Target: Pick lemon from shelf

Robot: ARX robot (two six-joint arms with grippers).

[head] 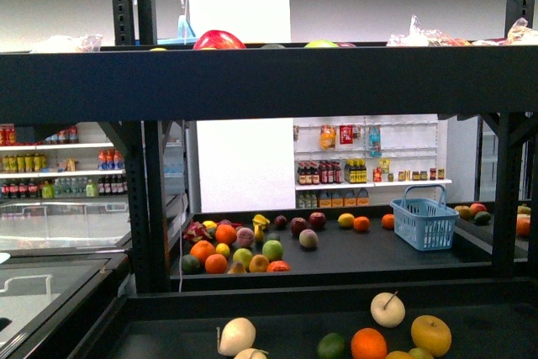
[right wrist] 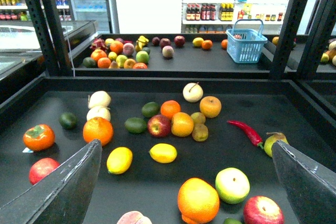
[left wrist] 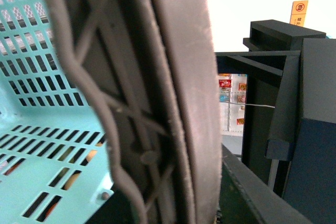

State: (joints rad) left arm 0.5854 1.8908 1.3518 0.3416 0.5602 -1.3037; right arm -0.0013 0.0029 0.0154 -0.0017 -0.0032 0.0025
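Two bright yellow oval lemons lie on the black shelf tray (right wrist: 157,192) in the right wrist view, one lemon (right wrist: 163,152) in the middle and another (right wrist: 119,160) just beside it. My right gripper (right wrist: 186,145) hangs open above the tray's near part, its dark fingers (right wrist: 68,187) wide apart on either side of the fruit, touching nothing. The lemons sit a little beyond and between the fingers. My left gripper (left wrist: 152,145) is shut on the brown handle of a turquoise mesh basket (left wrist: 42,103). The front view shows the shelf (head: 269,81) but neither arm.
Around the lemons lie oranges (right wrist: 97,129), a red apple (right wrist: 159,125), limes (right wrist: 136,125), a large orange fruit (right wrist: 198,200), a green-white apple (right wrist: 232,184) and a red chilli (right wrist: 244,131). A blue basket (right wrist: 245,44) and more fruit sit on the farther rack. Upright posts (right wrist: 44,19) flank the tray.
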